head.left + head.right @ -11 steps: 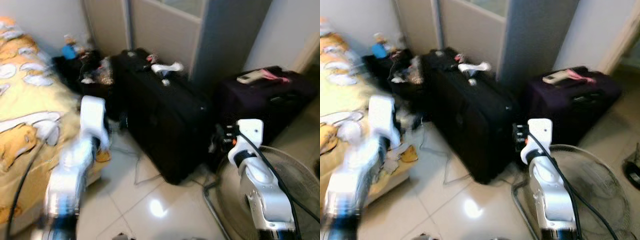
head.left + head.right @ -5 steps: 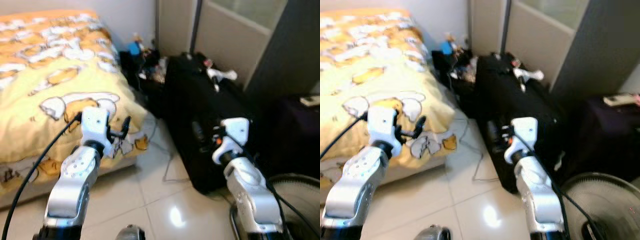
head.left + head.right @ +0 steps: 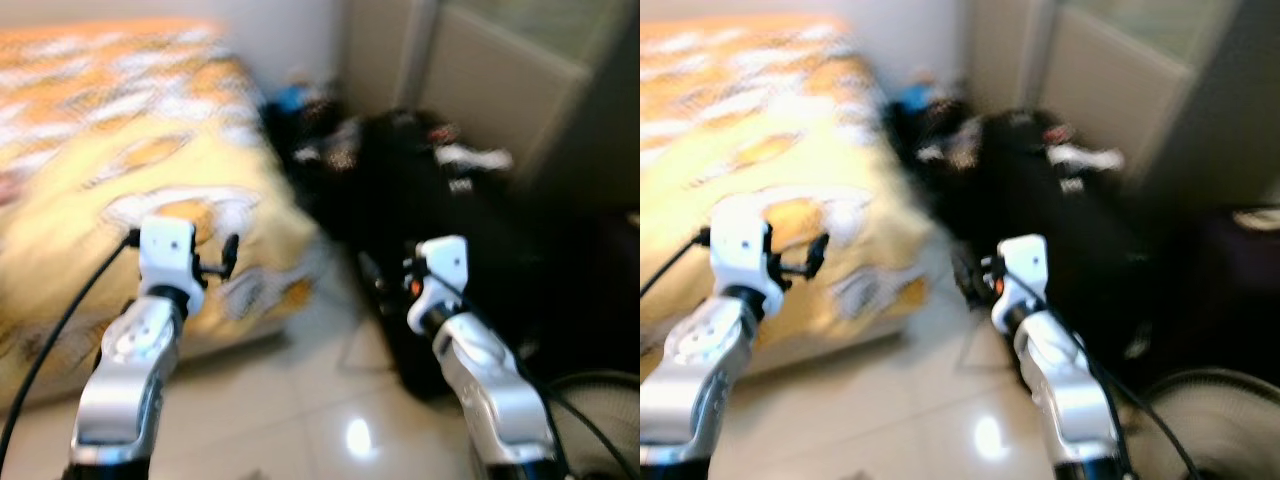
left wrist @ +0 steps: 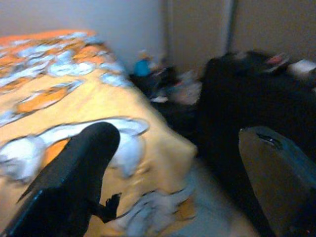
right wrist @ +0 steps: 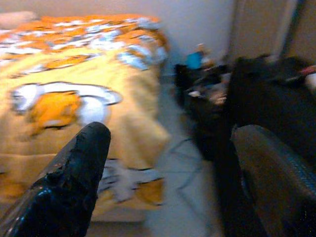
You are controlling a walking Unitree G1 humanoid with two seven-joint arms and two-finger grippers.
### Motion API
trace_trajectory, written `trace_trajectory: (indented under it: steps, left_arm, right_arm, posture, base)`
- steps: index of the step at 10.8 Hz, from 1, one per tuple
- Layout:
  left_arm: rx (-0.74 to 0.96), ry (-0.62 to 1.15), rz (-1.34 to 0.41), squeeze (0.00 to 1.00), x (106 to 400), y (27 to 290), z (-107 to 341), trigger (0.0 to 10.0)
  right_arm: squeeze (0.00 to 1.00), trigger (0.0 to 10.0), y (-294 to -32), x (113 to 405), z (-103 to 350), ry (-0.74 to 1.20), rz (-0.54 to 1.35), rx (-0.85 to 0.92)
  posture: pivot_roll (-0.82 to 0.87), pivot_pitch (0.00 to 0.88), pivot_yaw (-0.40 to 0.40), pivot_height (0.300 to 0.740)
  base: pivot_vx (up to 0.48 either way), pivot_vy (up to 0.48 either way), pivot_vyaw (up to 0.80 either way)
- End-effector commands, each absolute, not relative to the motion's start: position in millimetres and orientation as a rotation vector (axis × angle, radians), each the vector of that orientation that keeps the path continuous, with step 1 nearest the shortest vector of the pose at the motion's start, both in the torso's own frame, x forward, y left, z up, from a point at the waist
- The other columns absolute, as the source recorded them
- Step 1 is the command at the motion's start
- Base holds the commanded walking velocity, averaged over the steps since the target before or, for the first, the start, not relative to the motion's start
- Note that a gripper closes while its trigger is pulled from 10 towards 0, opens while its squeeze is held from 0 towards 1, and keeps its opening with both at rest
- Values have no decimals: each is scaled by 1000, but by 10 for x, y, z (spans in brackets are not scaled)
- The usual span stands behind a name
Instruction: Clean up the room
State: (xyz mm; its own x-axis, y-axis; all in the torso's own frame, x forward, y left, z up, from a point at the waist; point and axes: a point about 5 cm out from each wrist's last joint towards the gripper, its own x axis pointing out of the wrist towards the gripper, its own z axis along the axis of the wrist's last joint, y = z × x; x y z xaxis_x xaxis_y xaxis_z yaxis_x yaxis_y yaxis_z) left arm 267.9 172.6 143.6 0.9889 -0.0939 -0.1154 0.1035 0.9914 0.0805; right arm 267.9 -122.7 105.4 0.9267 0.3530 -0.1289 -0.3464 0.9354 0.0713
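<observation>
Head views blurred. I see the bed (image 3: 110, 170) with yellow-orange quilt across the upper left; a black suitcase (image 3: 440, 230) stands on the floor right of centre, clutter (image 3: 940, 140) piled at its far end near the wall. Left pincer (image 4: 173, 163) held lower left before the bed, fingers apart, empty. Right pincer (image 5: 168, 173) lower centre, also apart, empty.

Blurred: my left gripper (image 3: 228, 256) hangs before the yellow bed (image 3: 110, 170) at left; black suitcase (image 3: 450, 230) at right.
</observation>
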Motion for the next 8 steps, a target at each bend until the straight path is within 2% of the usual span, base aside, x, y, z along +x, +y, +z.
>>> trace_trajectory:
  steps: [1,5,8]
  left_arm:
    - [98,115,-97,0,2635,1724,1442,10000]
    - [123,118,-59,0,2568,1783,1443,10000]
    - [141,119,-85,0,2601,1752,1452,10000]
  right_arm:
    - [0,10000,-1237,2715,1063,146,359,39]
    - [0,10000,-1135,2781,1055,152,418,19]
    - [0,10000,-1296,2813,1016,167,283,97]
  posture:
    - [20,0,-14,740]
    - [64,0,-52,740]
    - [32,0,-21,740]
  base:
    - [289,0,800]
    - [287,0,800]
    - [287,0,0]
